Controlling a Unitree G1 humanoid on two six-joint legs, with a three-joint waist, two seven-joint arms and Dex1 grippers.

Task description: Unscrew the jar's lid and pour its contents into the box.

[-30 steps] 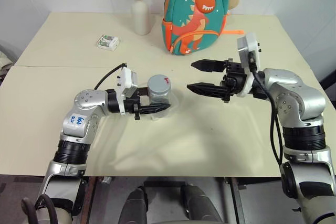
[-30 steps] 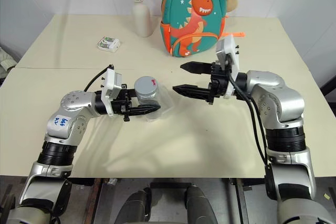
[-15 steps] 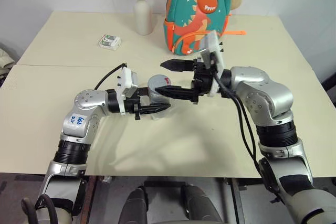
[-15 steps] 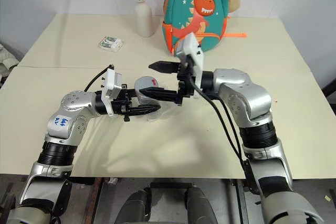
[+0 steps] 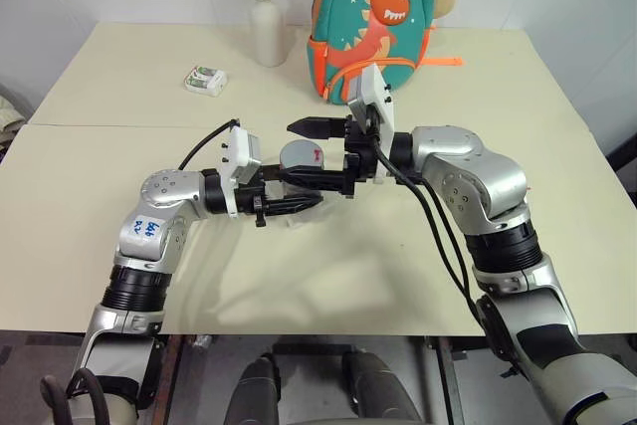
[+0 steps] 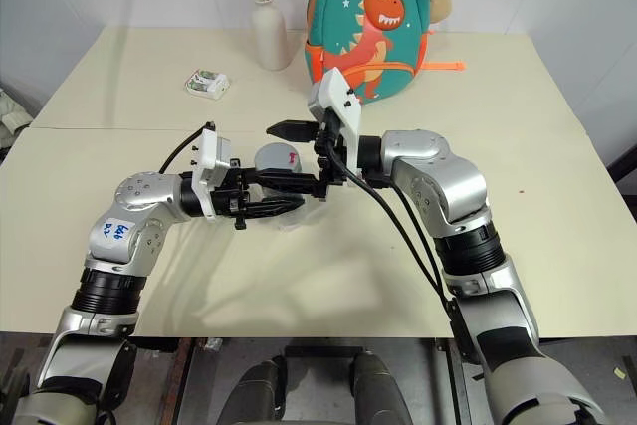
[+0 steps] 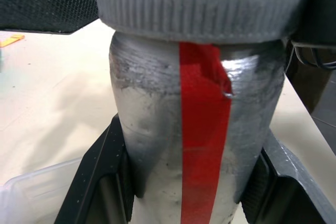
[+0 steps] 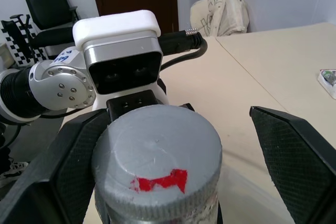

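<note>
The silvery-grey jar (image 5: 298, 172) with a red strip stands upright, held just above the clear box (image 7: 25, 195). My left gripper (image 5: 296, 192) is shut on the jar's body, one black finger (image 7: 98, 181) on each side. The ribbed grey lid (image 8: 157, 153) with a red mark sits on the jar. From the right, my right gripper (image 5: 299, 153) reaches in level and stands open, straddling the lid. One finger (image 8: 67, 172) is close against the lid's side and the other (image 8: 294, 148) is well apart from it. The contents are hidden inside the jar.
At the table's far side stand a white vase (image 5: 269, 33) and a teal dinosaur backpack (image 5: 373, 25). A small white-and-green packet (image 5: 205, 80) lies at the far left. Bare table lies in front of the arms.
My right gripper has swung left from well right of the jar to around its lid, still open. The left gripper and jar have not moved.
</note>
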